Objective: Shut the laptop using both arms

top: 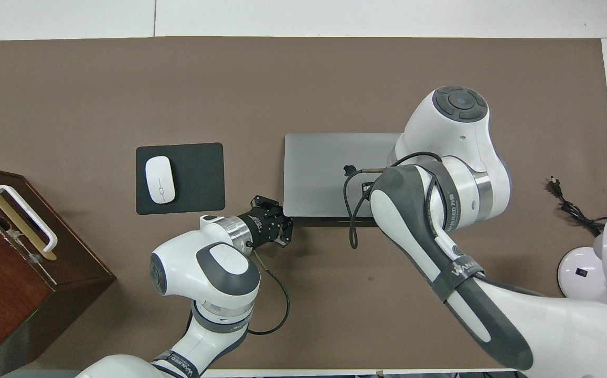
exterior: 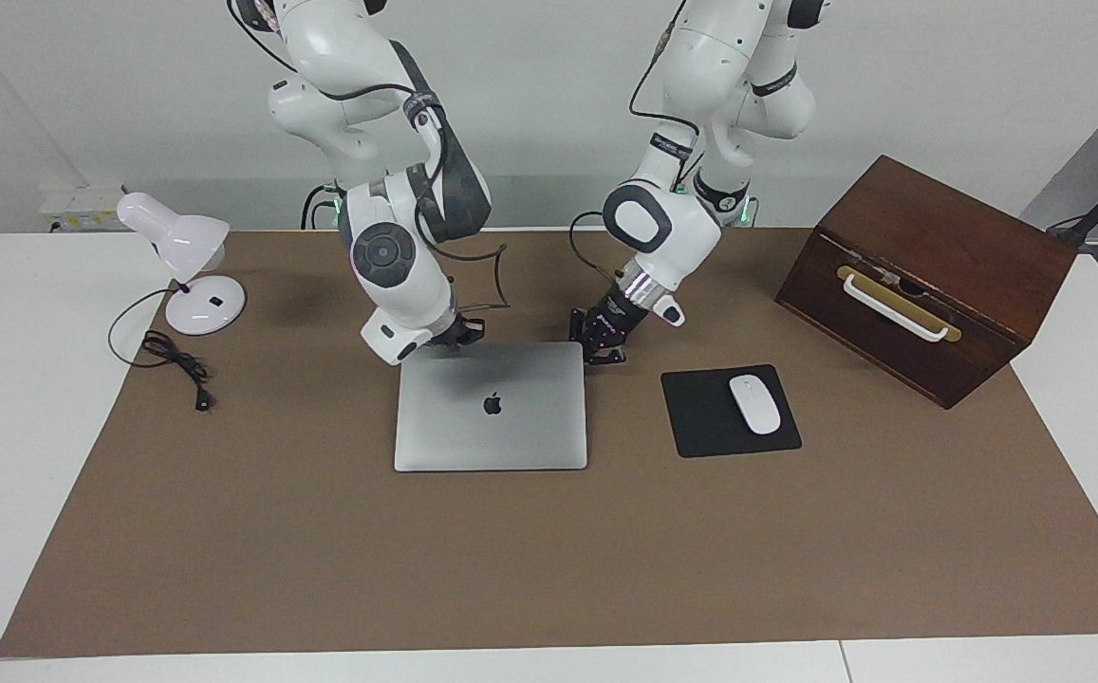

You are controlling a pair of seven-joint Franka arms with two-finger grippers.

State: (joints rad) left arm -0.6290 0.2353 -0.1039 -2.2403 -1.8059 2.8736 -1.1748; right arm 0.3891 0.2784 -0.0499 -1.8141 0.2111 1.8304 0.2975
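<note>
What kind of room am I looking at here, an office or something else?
Probably a robot test lab staged as an office desk: two white robot arms stand at a brown-covered table holding a closed laptop, a mouse on its pad, and a desk lamp.

The flat silver-grey metal laptop (exterior: 491,406) has a dark apple sign in the middle of its closed lid. The sign shows best in the facing view. From overhead, a cable covers part of it.

A dark grey strap on the big white right arm (top: 453,247) has white letters on it. They look like "WANJEED", but the last letters are hard to make out. The same kind of word is on a strap of the white left arm (top: 206,294), low down in the overhead view.
</note>
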